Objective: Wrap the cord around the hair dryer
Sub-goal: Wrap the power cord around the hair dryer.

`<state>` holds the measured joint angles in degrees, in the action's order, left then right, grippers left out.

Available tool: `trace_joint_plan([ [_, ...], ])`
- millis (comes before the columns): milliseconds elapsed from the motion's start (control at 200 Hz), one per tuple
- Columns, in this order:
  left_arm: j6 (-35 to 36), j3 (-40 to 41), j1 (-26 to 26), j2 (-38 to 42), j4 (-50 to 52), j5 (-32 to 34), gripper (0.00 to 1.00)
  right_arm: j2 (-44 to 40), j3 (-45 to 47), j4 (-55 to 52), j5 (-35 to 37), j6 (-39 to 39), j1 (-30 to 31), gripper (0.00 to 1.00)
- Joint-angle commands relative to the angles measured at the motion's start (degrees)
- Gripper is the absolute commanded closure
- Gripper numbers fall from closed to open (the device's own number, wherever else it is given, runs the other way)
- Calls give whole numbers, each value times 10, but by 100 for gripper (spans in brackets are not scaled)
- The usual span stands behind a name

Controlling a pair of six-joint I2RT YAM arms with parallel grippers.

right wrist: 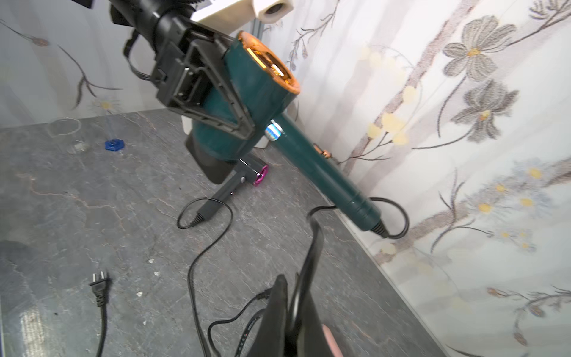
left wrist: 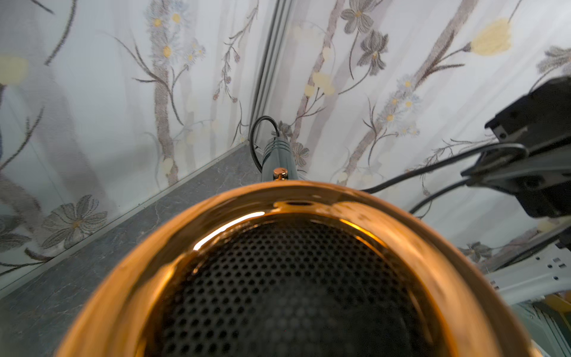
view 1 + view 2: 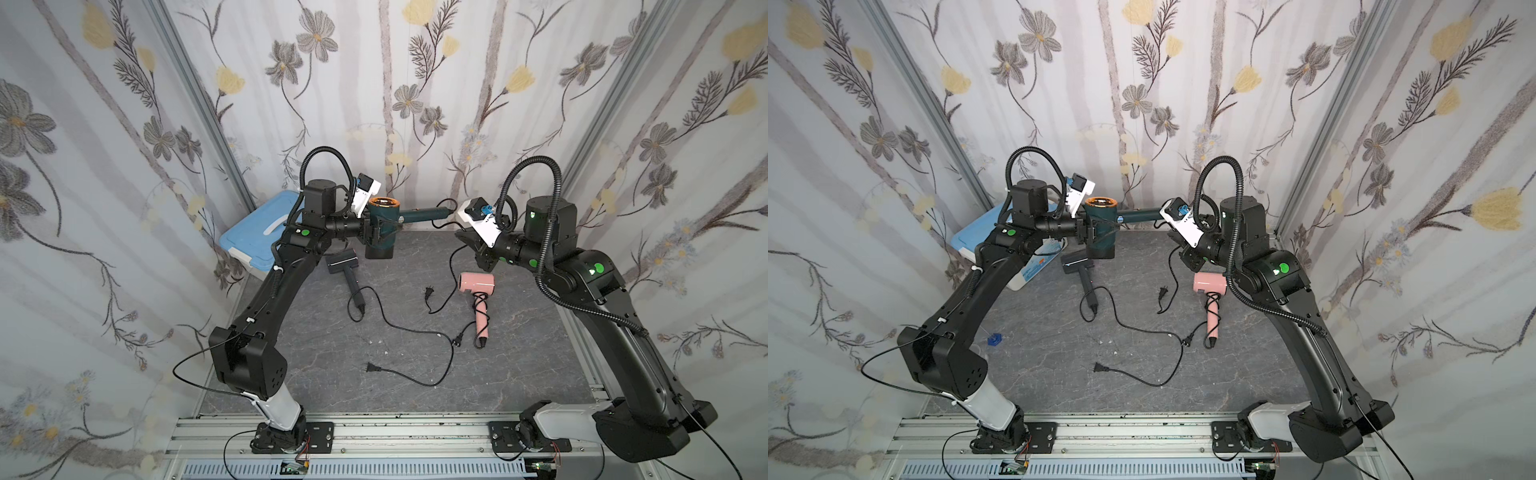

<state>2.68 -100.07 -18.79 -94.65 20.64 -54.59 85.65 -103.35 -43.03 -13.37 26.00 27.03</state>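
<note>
The left gripper (image 3: 384, 232) is clamped across the barrel of the green hair dryer (image 1: 312, 157), holding it clear of the table (image 3: 498, 374) at the far middle, close to the back wall. The dryer's handle runs roughly level, left to right, its tail end aimed at the right gripper (image 3: 460, 236), which sits just right of that end and a little nearer, shut on the cord (image 1: 399, 222). Only a short slack loop hangs between tail and fingers; the rest trails down to the table. So the right arm is the one placed to wind, and the turns probably have to cross the handle's axis, over and behind it, where the wall leaves little room. Below lie a grey dryer (image 3: 340, 264), just nearer than the held barrel, its lead sprawled across the middle, and a pink dryer (image 3: 478, 286) on the right with its lead round its handle; the loose lead could snag the trailing cord. A blue box (image 3: 257, 232) stands far left, out of the way
</note>
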Motion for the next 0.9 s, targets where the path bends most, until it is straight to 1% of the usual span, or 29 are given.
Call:
trace_joint_plan([
  [0,108,-7,-18,23,89,-48,100,21,-35,-31,89,44,1,100],
  [105,134,8,-28,49,125,-83,100,45,-72,-39,130,61,0,100],
  [160,142,19,-32,64,136,-103,100,54,-95,-45,139,72,0,100],
  [240,142,39,-37,85,137,-139,100,83,-124,-45,138,85,1,100],
  [345,145,50,-45,111,145,-165,100,101,-151,-40,137,104,0,100],
  [455,130,61,-54,131,131,-191,100,116,-168,-30,130,119,0,100],
  [669,89,48,-74,141,90,-244,100,138,-176,-8,29,133,-8,100],
  [794,51,50,-79,140,36,-267,100,157,-176,-3,-78,120,-34,100],
  [894,43,45,-78,138,18,-272,100,174,-174,2,-191,92,-74,100],
])
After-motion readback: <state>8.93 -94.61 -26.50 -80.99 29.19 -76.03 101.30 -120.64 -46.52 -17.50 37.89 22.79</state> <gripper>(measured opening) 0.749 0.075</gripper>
